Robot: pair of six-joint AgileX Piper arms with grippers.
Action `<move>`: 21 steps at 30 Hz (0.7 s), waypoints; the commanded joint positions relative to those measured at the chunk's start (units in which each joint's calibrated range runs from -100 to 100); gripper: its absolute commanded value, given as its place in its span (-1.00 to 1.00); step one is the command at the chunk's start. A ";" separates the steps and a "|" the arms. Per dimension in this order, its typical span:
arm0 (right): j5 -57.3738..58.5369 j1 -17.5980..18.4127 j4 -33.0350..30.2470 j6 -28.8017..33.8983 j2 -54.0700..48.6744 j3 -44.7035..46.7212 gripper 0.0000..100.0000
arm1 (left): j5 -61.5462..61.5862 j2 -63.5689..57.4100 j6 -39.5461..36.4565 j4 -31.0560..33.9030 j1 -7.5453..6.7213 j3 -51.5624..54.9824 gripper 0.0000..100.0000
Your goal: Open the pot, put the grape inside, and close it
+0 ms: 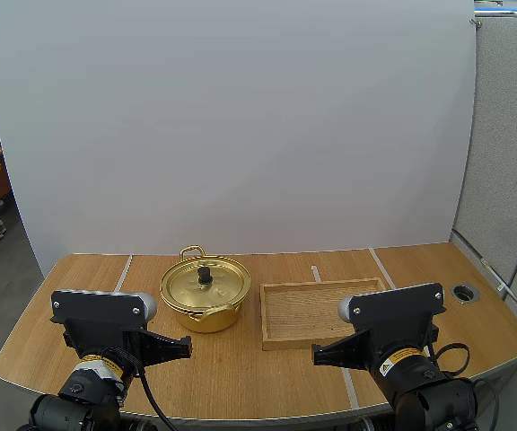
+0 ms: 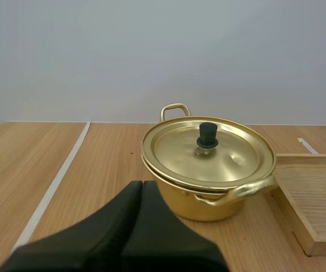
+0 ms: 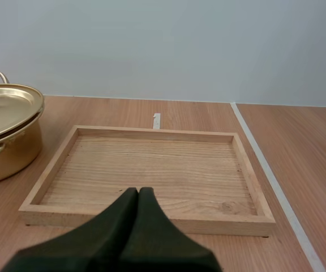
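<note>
Nearest the camera in the high view, both arms are sitting back at the near edge of the table (image 1: 240,377). The left gripper (image 1: 185,346) is resting with its fingers pressed together into one dark wedge, clenched on nothing, and pointing toward the pot. The right gripper (image 1: 318,356) is likewise closed on nothing, its wedge aimed at the near rail of the wooden tray (image 1: 271,337).

Farther in, the gold pot (image 1: 203,316) is standing just left of the tray, close beside it but apart. Its lid (image 1: 203,285) is sitting on the rim, slightly askew as the left wrist view shows it, with the small black knob (image 2: 207,135) upright at the centre. The tray's floor is showing bare wood, and no grape is lying on the table or the tray.

A closed pot with no grape outside would fit two stages: the fruit is already shut inside, or it is somewhere beyond what the cameras are taking in. The frames are not settling which.

Should the lid need handling, the knob is small and the lid thin and slippery, so a gripper would do best coming straight down over the knob, spreading only slightly wider than it, and lifting vertically to avoid dragging the light pot.
</note>
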 commanded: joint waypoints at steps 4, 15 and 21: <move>-0.21 1.68 -0.29 0.09 -0.33 0.00 -1.00 | -1.41 -0.25 -0.27 0.27 0.15 0.18 -1.00; -0.39 4.12 -0.29 0.09 -0.33 0.00 -1.00 | -1.41 -0.25 -0.27 0.27 0.15 0.18 -1.00; -0.39 4.12 -0.29 0.09 -0.33 0.00 -1.00 | -1.41 -0.25 -0.27 0.27 0.15 0.18 -1.00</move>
